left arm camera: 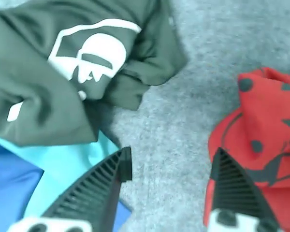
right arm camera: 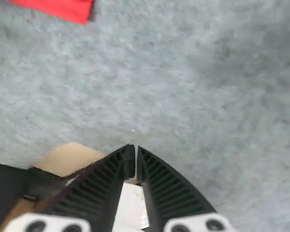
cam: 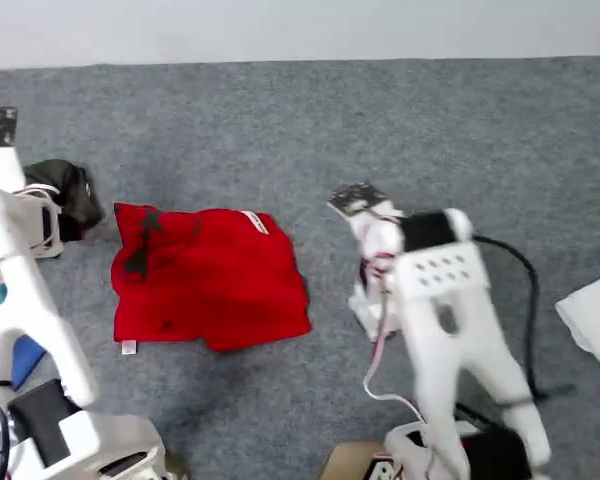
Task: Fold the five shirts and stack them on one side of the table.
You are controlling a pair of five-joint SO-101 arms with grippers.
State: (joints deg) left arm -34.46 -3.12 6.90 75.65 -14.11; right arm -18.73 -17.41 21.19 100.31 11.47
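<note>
Left jaws hang wide apart over the grey counter [left arm camera: 183,121], between the dark shirt [left arm camera: 38,106] and the red shirt [cam: 208,275]. Right jaws are pinched tight on nothing. Red shirt lies folded in the middle, nearer the left edge. It looks soft, light and floppy, so I would pinch all its layers at one edge.

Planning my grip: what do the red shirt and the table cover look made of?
Red shirt: soft matte fabric, probably a cotton knit; it lies limp, with creases and a sewn tag. Table cover: grey felt-like textile, fuzzy and non-reflective.
</note>
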